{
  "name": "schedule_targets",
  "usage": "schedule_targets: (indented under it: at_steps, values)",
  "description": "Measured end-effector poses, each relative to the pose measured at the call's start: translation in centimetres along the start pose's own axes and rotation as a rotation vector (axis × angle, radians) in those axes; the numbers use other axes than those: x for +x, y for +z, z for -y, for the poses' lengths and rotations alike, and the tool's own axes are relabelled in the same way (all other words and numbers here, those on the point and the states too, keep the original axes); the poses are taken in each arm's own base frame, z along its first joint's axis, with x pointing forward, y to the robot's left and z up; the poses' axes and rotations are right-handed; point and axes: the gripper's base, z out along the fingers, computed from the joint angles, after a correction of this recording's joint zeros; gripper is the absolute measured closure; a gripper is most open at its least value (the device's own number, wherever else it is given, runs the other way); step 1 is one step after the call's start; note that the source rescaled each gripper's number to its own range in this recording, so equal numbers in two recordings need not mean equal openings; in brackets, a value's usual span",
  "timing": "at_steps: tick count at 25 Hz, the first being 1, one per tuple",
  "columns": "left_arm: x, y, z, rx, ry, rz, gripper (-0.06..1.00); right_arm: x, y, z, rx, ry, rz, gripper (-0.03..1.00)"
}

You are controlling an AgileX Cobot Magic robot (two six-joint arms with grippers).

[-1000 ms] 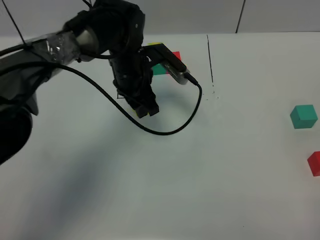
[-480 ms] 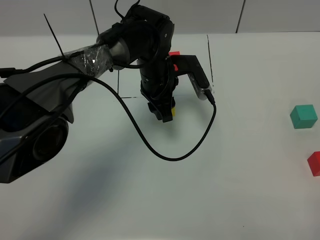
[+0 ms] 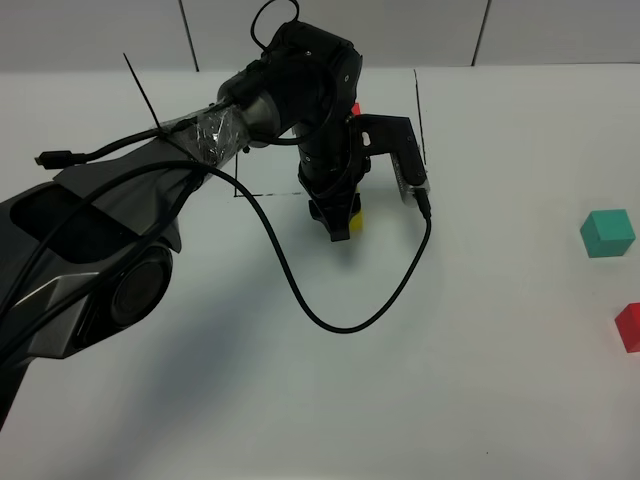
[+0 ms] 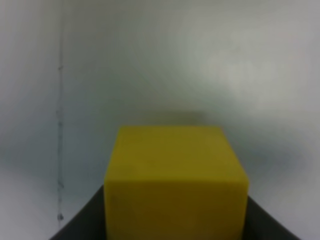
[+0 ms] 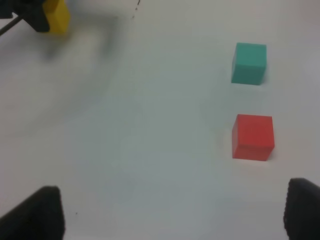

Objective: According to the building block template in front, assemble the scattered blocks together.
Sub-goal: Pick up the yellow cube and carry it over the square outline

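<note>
The left pincer (image 3: 338, 222) is clamped on the yellow block (image 4: 175, 180), its dark fingers hugging both sides, with the cube low over the white surface (image 3: 480, 380); whether it touches down cannot be told. Over the last second this arm swung rightwards along the near edge of the drawn black frame, and the yellow cube still shows at the fingertips just in front of that frame line. The building block template (image 3: 354, 108) is mostly hidden behind the arm, only a bit of its red cube peeping out. The teal block (image 3: 607, 232) and red block (image 3: 629, 327) have not moved, lying well apart from the yellow one at the far right. The right pincer (image 5: 170, 220) stands wide with nothing in it. So the first cube is likely arriving at an assembly spot; two remain to fetch. No brand, label or writing is readable anywhere.
</note>
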Motion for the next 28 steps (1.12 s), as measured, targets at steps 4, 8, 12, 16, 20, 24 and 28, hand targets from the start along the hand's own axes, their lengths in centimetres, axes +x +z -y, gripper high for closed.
schedule_targets:
  at_steps: [4,8,12,16,20,24,28]
  values:
    - [0.0,0.6,0.1,0.008,0.030,-0.007,0.93,0.0,0.0,0.0,0.000,0.000,0.000,0.20]
    - [0.0,0.9,0.1,0.013,0.038,-0.011,0.93,0.0,0.0,0.0,0.000,0.000,0.000,0.20]
    - [0.0,1.0,0.1,0.015,0.059,-0.012,0.93,0.0,0.0,0.0,-0.001,0.001,0.000,0.20]
    - [0.0,1.3,0.1,0.019,0.067,-0.016,0.93,0.0,0.0,0.0,-0.001,0.001,0.000,0.20]
    - [0.0,1.3,0.1,0.020,0.069,-0.015,0.93,0.0,0.0,0.0,-0.001,0.001,0.000,0.20]
    - [-0.1,1.3,0.2,0.024,0.103,-0.011,0.93,0.0,0.0,0.0,-0.001,0.001,0.000,0.20]
    - [-0.1,1.3,0.2,0.023,0.140,-0.009,0.93,0.0,0.0,0.0,-0.001,0.001,0.000,0.20]
